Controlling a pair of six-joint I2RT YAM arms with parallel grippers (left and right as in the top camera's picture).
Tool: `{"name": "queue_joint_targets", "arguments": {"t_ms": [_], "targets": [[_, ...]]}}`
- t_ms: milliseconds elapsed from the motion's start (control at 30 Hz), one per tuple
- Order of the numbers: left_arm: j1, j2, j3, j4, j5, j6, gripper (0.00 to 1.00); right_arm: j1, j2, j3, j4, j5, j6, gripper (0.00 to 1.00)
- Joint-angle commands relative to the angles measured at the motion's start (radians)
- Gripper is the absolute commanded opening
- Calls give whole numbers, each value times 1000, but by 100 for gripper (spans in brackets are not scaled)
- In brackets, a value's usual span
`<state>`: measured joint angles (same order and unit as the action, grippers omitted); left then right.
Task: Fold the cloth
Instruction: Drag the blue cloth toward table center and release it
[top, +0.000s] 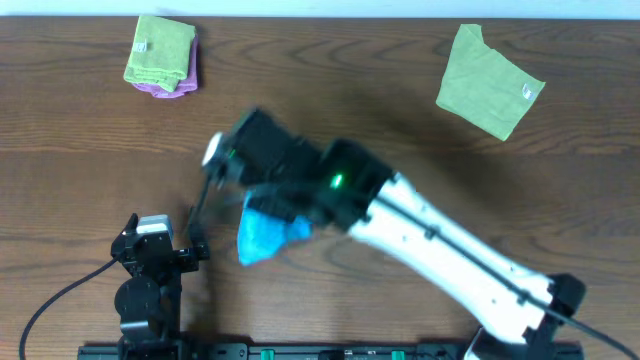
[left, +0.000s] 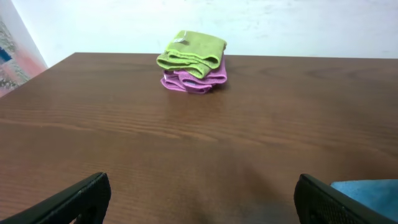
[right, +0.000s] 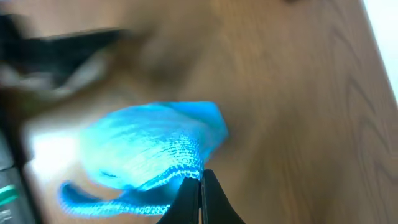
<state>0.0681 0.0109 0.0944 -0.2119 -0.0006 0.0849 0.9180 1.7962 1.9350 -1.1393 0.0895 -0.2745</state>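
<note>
The cloth (top: 262, 237) is a bright sky-blue towel, bunched up and hanging from my right gripper above the table's front left. In the right wrist view the cloth (right: 143, 149) is blurred, and my right gripper (right: 200, 180) is shut on its hemmed edge. A corner of the cloth (left: 367, 193) shows at the lower right of the left wrist view. My left gripper (left: 199, 199) is open and empty, low over the table. It sits at the front left in the overhead view (top: 195, 240), just left of the cloth. No tag shows on the blue cloth.
A lime-green cloth lies folded on a purple cloth (top: 162, 57) at the back left; the stack also shows in the left wrist view (left: 193, 60). Another lime-green cloth (top: 488, 80) lies flat at the back right. The right arm (top: 450, 250) crosses the table's front.
</note>
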Motion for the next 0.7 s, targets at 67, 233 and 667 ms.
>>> {"name": "queue_joint_targets", "arguments": {"t_ms": [67,233,667], "targets": [[-5,-5,-27,-13,-10,-3,95,-260,105,-86,209,720,283,7],[-5,-5,-27,-14,-10,-3,95,-354,134,-86,153,647,290,99],[-5,-5,-27,-13,-10,-3,95,-369,137,-160,43,153,192,99]]}}
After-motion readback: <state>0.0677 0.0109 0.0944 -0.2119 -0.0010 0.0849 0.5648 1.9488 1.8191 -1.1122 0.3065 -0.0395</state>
